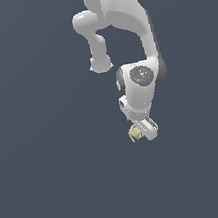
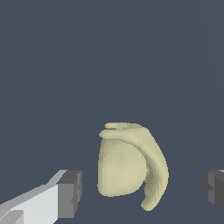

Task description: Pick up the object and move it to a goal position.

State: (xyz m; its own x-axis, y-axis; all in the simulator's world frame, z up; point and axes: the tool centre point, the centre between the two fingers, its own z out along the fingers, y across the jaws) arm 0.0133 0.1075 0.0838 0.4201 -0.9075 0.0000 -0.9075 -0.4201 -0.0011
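Note:
The object (image 2: 127,164) is a small pale yellow-green lump with a curled flap along one side. In the wrist view it sits between my two dark finger pads (image 2: 70,192), with a clear gap on each side, so nothing touches it. My gripper (image 2: 140,190) is open around it. In the exterior view the object (image 1: 134,134) shows just at the exterior view's left of the white gripper (image 1: 144,131), which points downward over the dark grey surface. The fingertips are mostly hidden by the hand in that view.
A plain dark blue-grey surface (image 1: 53,182) fills both views. The white arm (image 1: 121,22) rises from the gripper toward the top of the exterior view.

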